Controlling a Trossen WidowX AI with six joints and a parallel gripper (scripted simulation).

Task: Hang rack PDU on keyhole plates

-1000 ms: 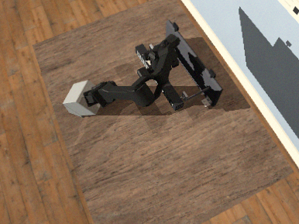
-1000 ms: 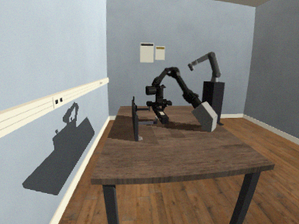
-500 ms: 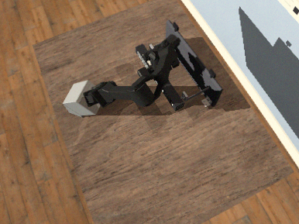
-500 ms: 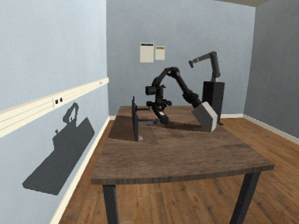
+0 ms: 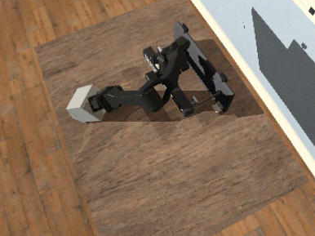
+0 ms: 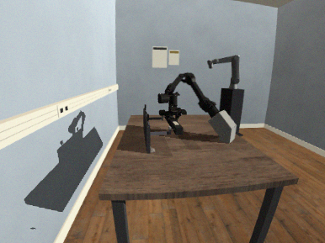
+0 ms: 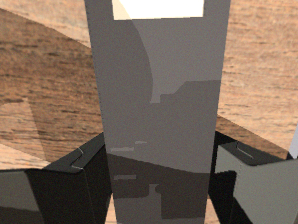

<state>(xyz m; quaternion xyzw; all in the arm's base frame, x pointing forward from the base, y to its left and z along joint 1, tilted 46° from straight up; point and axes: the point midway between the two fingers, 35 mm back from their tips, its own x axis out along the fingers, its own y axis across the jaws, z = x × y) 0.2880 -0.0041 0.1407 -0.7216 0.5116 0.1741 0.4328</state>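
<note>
The rack PDU (image 7: 157, 115) is a long grey bar that fills the middle of the wrist view, running away from the camera over the wooden table. My gripper (image 7: 155, 131) is shut on it, one dark finger on each side. In the overhead view the PDU (image 5: 182, 101) shows as a dark bar held beside the upright black panel (image 5: 204, 64) near the wall side of the table, with my gripper (image 5: 173, 82) over it. From the side, the PDU (image 6: 173, 125) sits a little right of the panel (image 6: 146, 129), apart from it. The keyhole plates are too small to make out.
The arm's grey base block (image 5: 83, 103) stands on the table's left part. A second arm on a dark pedestal (image 6: 231, 97) stands behind the table. The blue wall with its cream rail (image 6: 59, 108) runs close behind the panel.
</note>
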